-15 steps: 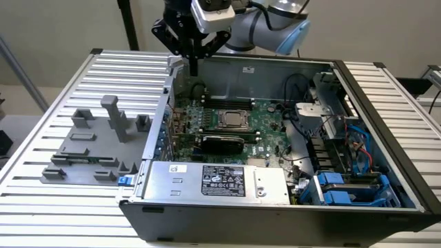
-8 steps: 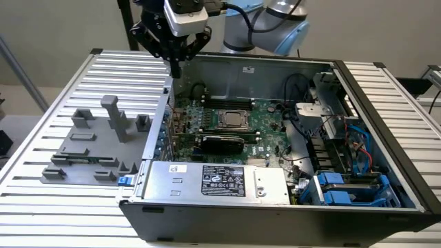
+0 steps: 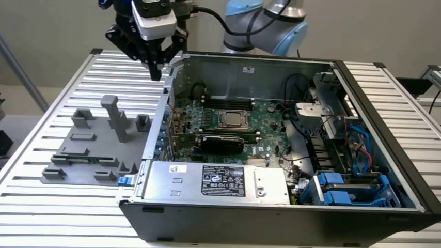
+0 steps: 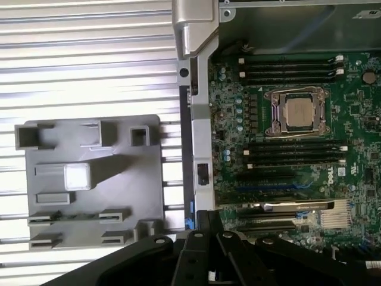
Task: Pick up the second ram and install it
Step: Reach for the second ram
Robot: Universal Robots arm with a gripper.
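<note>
The second ram (image 3: pixel 88 159), a slim dark-green stick, lies in the holders near the front of the gray fixture plate (image 3: pixel 90 139) on the table, at the exterior view's left. My gripper (image 3: pixel 157 70) hangs well above and behind it, over the left wall of the open computer case (image 3: pixel 169 103). Its black fingers are shut with nothing between them. In the wrist view the gripper (image 4: pixel 206 235) sits above the case wall, with the gray fixture (image 4: pixel 89 179) on one side and the motherboard (image 4: pixel 286 119) with its long black memory slots (image 4: pixel 294 152) on the other.
The case holds a processor socket (image 3: pixel 233 120), a metal power supply (image 3: pixel 214 181), cables and blue drive trays (image 3: pixel 344 188). A tall gray post (image 3: pixel 115 116) and several blocks stand up from the fixture. The slatted metal table (image 3: pixel 62 206) runs around the case.
</note>
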